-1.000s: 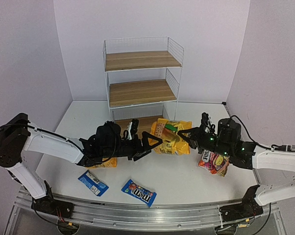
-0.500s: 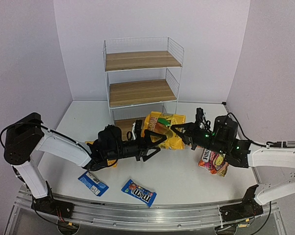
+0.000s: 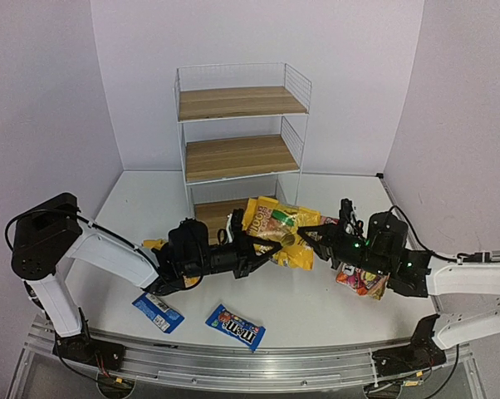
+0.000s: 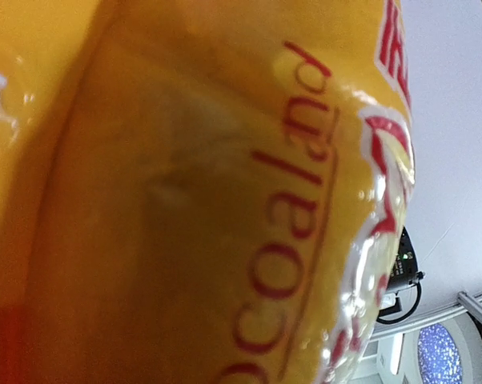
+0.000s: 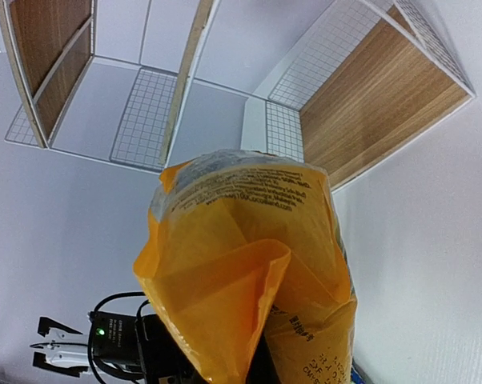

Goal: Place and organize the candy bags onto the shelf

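A large yellow candy bag [image 3: 276,223] hangs above the table between both arms, just in front of the shelf [image 3: 237,137]. My left gripper [image 3: 265,249] is shut on its lower left edge, and the glossy bag [image 4: 185,200] fills the left wrist view and hides the fingers. My right gripper [image 3: 310,237] is shut on the bag's right side. In the right wrist view the crumpled bag [image 5: 249,264] rises from the jaws toward the shelf boards [image 5: 369,104]. A red-pink bag [image 3: 362,281] lies under the right arm. Two blue packets [image 3: 159,312] [image 3: 235,326] lie near the front edge.
A sliver of another yellow bag [image 3: 153,244] shows behind the left forearm. The shelf's lowest board [image 3: 213,209] sits just behind the left gripper. Purple walls close the table on the left, back and right.
My left gripper reached right with its fingers open, then shut on the yellow bag's edge. The right gripper kept hold of the bag and has moved only a little.
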### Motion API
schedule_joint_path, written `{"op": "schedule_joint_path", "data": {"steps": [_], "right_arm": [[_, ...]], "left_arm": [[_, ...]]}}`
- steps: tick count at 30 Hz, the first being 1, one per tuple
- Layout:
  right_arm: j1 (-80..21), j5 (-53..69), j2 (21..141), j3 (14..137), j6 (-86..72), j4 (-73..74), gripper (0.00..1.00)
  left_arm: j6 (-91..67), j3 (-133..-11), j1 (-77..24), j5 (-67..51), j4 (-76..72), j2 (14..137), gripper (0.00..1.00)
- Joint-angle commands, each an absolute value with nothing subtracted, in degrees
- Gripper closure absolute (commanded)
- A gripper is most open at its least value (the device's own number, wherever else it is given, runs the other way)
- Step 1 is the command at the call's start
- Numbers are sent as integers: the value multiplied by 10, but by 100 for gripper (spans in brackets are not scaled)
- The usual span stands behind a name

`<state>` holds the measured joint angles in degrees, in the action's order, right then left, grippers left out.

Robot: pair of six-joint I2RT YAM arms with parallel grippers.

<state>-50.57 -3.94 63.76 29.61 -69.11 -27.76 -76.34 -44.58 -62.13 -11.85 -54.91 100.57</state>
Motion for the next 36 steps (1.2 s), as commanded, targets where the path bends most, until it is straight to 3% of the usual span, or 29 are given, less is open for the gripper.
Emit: {"op": "schedule_joint_path", "data": {"steps": [1, 2, 5, 11, 14, 21, 30, 36], "right_arm": [[-522, -10, 564, 278, -670, -226, 89], [-522, -15, 551, 271, -660, -218, 83], [-521, -5, 517, 252, -634, -213, 51], [-521, 121, 484, 253, -568, -144, 16], [-521, 166, 479, 265, -553, -84, 10], [-521, 170, 449, 238, -548, -48, 8], [-521, 292, 456, 304, -457, -49, 7], [-521, 299, 484, 336, -440, -29, 3]], "left_arm": [[-724, -484, -610, -90, -528, 966, 100], [-708, -485, -610, -98, -515, 960, 100], [-650, -483, -606, -148, -496, 942, 100], [-526, -521, -585, -347, -405, 918, 100], [-476, -518, -586, -395, -371, 885, 100], [-424, -494, -585, -389, -309, 806, 100], [-353, -543, -585, -421, -143, 797, 100], [-340, -536, -585, -477, -155, 787, 100]]}}
